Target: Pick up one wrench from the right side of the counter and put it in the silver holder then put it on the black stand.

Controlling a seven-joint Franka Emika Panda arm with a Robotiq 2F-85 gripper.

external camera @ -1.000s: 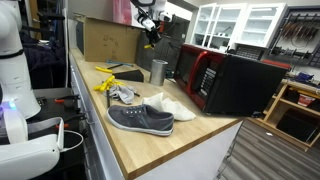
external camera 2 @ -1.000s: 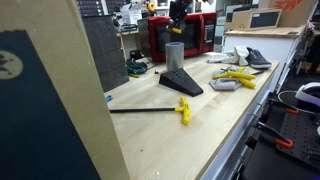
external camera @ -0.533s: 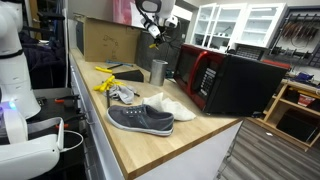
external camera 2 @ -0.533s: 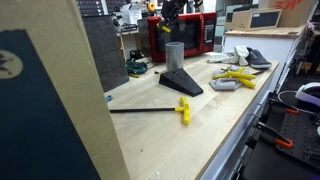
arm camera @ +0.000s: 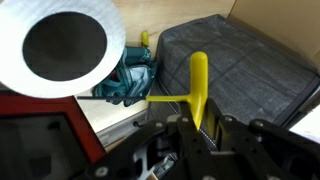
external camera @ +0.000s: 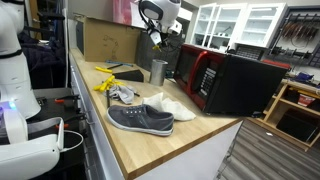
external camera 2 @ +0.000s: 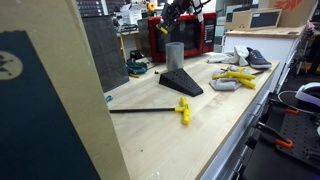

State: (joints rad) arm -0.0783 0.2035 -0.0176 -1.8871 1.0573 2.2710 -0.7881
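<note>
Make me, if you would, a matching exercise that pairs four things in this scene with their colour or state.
Things:
1 holder
2 stand
3 shoe
4 gripper

Descriptions:
A dark grey, lying on the counter
B shut on the yellow-handled wrench
C shiny, upright
D black, low, next to the holder

Pairs: 1-C, 2-D, 3-A, 4-B

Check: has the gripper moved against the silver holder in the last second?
Yes. The gripper, shut on the wrench, has moved level and turned, staying above the silver holder.
</note>
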